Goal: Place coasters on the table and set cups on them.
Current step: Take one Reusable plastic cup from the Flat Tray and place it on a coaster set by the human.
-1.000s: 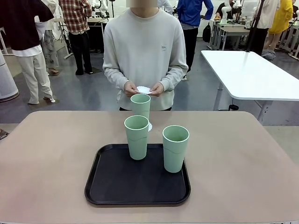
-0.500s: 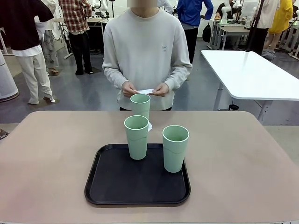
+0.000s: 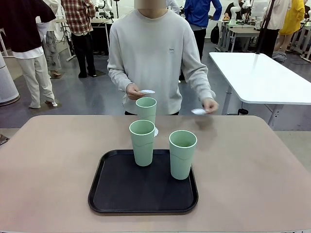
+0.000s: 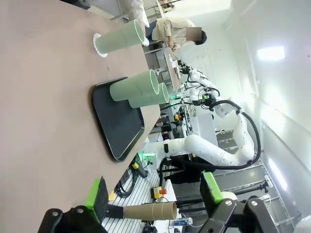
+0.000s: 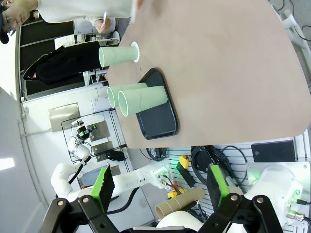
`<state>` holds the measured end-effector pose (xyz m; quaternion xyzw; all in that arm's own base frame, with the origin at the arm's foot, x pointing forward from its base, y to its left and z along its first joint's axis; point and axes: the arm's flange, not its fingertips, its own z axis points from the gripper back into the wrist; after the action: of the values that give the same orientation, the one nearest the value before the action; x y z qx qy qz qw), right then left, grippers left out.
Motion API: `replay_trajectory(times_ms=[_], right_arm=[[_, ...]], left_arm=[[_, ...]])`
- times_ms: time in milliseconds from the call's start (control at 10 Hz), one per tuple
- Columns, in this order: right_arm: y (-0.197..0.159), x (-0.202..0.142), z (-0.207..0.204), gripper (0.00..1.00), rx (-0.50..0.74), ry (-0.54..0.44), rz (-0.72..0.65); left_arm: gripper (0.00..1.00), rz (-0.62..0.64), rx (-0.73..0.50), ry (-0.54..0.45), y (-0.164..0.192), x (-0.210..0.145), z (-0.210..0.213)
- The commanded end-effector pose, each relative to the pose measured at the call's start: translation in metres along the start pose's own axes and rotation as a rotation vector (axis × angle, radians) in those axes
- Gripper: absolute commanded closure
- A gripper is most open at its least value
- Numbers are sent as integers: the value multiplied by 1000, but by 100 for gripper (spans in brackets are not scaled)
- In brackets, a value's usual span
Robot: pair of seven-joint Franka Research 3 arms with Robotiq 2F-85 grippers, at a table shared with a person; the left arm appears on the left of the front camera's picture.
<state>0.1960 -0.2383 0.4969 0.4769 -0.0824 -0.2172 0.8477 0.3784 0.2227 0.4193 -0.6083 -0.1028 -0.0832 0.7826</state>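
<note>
One mint-green cup [image 3: 146,109] stands on a white lacy coaster [image 3: 156,131] on the beige table [image 3: 48,160], just beyond the tray. Two more cups [image 3: 142,142] [image 3: 182,154] stand upright on the black tray [image 3: 143,189]. The person holds a second coaster [image 3: 146,91] at chest height in one hand. The other hand holds a third coaster [image 3: 199,111] low over the table's far edge, right of the cups. My left gripper [image 4: 155,194] and right gripper [image 5: 160,187] are open, holding nothing, well back from the tray [image 4: 119,124] [image 5: 158,116].
A white rectangular table [image 3: 262,77] stands behind on the right. Other people stand in the background. Bare tabletop lies to both sides of the tray. The opposite white arm [image 4: 214,150] shows off the table's edge in the left wrist view.
The person's hands have parted: one swung out to picture right and down toward the table with a coaster, while the other stayed at the chest with another. Cups have not moved.
</note>
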Motion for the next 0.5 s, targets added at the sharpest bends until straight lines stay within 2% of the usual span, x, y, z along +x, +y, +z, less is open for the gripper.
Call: replay_trajectory(times_ms=[0,400], right_arm=[[0,0,-1,0,21,1,12],[0,0,-1,0,21,1,12]], left_arm=[[0,-3,-1,3,-2,-1,0],[0,-3,-1,3,-2,-1,0]])
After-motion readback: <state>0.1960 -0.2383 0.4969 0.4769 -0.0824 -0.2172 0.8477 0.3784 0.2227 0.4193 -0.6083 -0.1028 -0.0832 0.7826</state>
